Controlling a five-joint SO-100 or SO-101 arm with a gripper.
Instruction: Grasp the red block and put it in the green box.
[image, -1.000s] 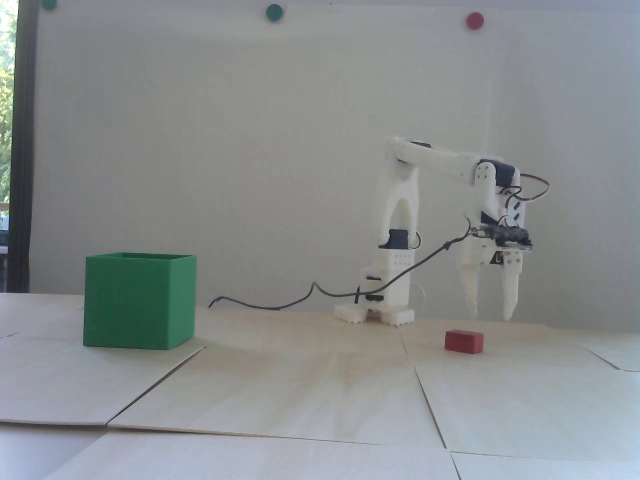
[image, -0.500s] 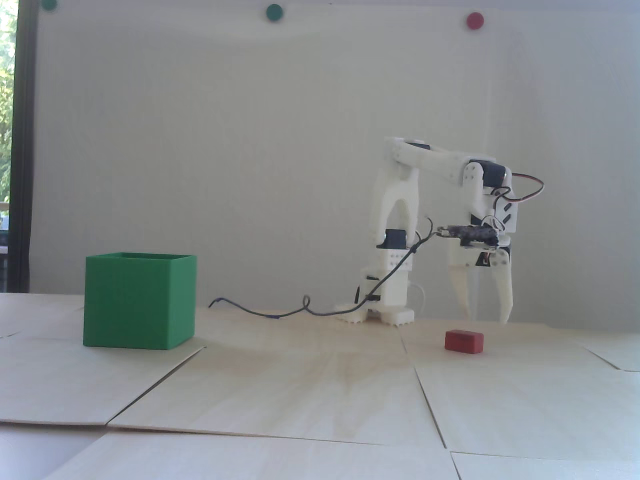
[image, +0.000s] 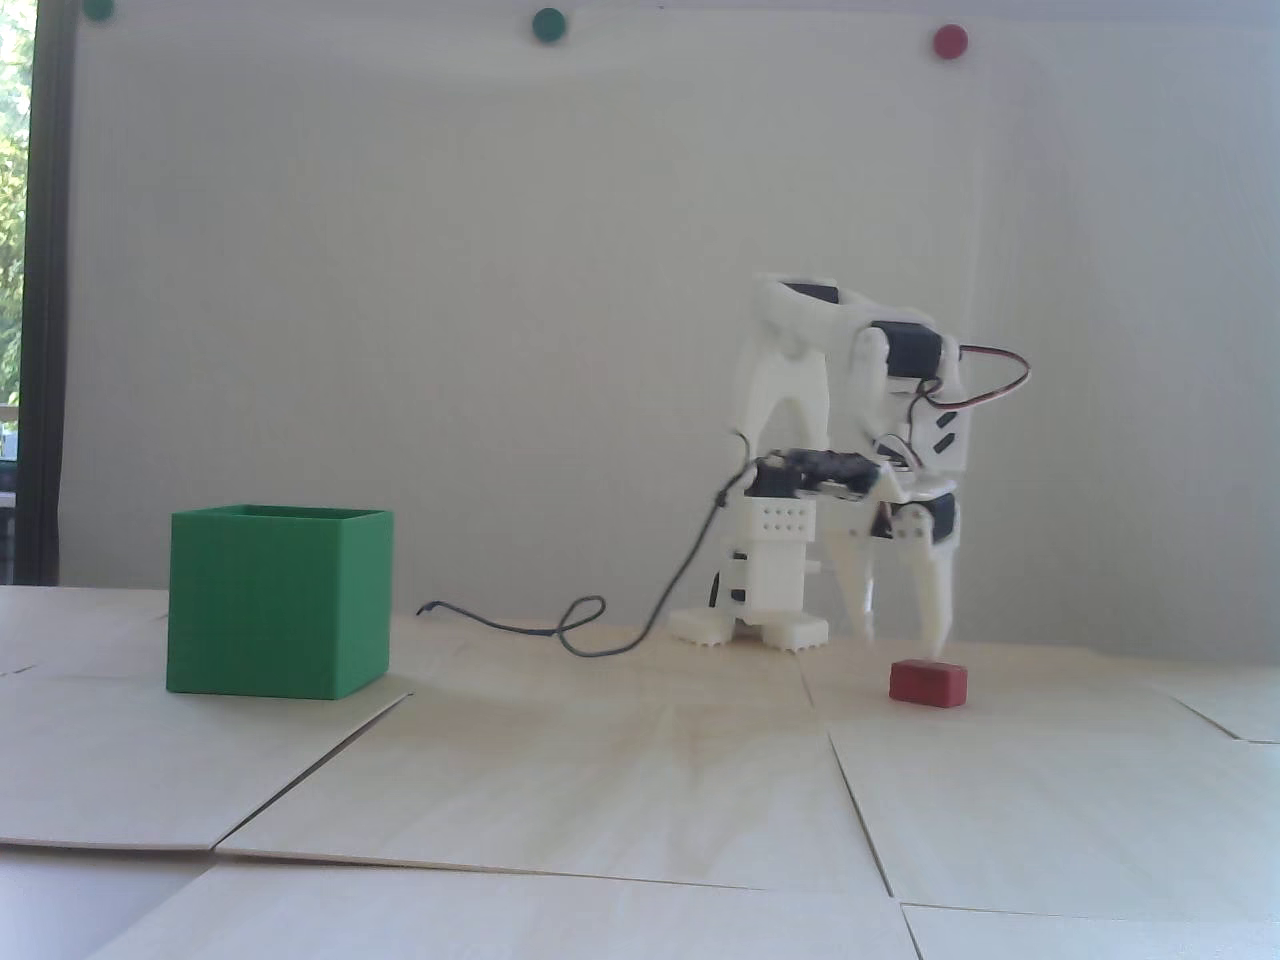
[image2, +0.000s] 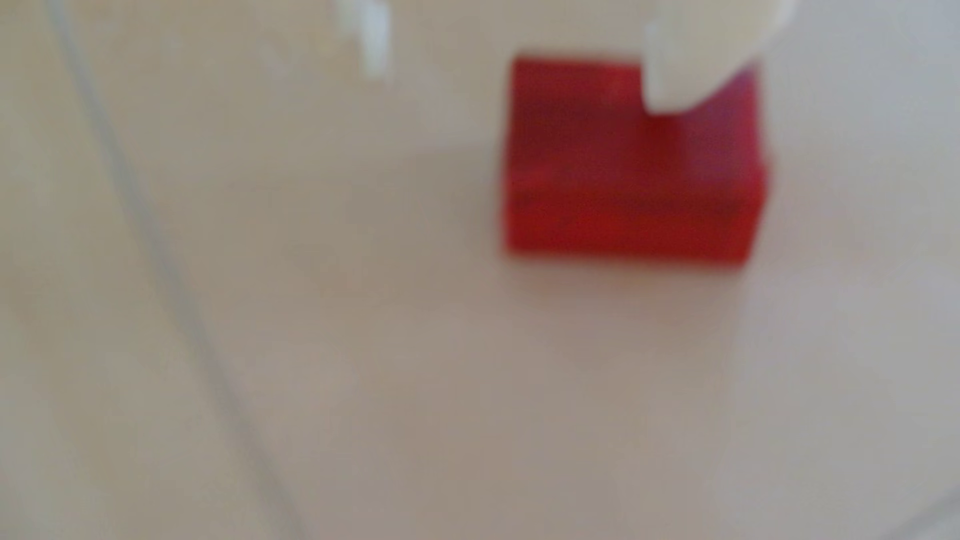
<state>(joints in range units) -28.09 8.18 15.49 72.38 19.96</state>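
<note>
The gripper (image: 905, 640) is hanging wide apart, just above the red block (image: 929, 683) lying on the table (image: 640, 760). Next, I think, it needs lowering around it. The green box (image: 278, 600) is waiting far off at nine o'clock.

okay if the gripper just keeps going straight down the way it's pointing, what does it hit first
Probably the red block: the open gripper points down, and in the wrist view one fingertip overlaps the block's top, the other hangs over bare table. Depth is unclear.

Pale wall (image: 500, 300), three round wall dots, light wooden panels (image: 600, 780), perhaps a daylit window (image: 12, 250) at left.
</note>
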